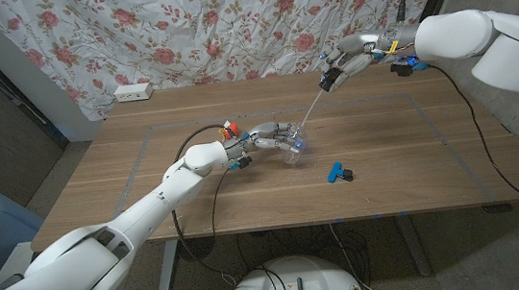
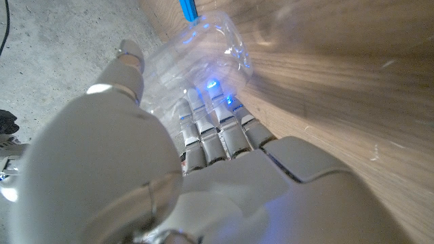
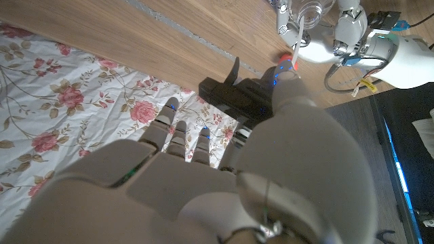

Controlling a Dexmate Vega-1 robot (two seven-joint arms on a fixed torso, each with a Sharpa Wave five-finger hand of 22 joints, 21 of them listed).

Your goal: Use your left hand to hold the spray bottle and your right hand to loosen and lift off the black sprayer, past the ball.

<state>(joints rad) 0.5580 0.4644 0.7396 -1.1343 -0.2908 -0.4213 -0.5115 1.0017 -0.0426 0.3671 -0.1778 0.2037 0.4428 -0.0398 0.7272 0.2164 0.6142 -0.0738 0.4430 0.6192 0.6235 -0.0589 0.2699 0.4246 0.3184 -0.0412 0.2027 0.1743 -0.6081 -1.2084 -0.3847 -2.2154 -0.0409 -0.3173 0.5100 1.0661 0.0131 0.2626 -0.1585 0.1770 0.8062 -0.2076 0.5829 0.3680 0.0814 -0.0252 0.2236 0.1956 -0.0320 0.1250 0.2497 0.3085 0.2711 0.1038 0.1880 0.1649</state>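
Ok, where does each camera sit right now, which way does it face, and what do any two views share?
Head view: on the robot's head, looking down at the table; both arms show.
Left wrist view: behind the left hand, facing the clear bottle it grips.
Right wrist view: behind the right hand, which holds the black sprayer, facing down toward the table.
Shared: all three show the bottle.

One spray bottle (image 1: 294, 148), one black sprayer (image 1: 330, 80), one blue clip (image 1: 339, 171), one ball (image 1: 231, 128).
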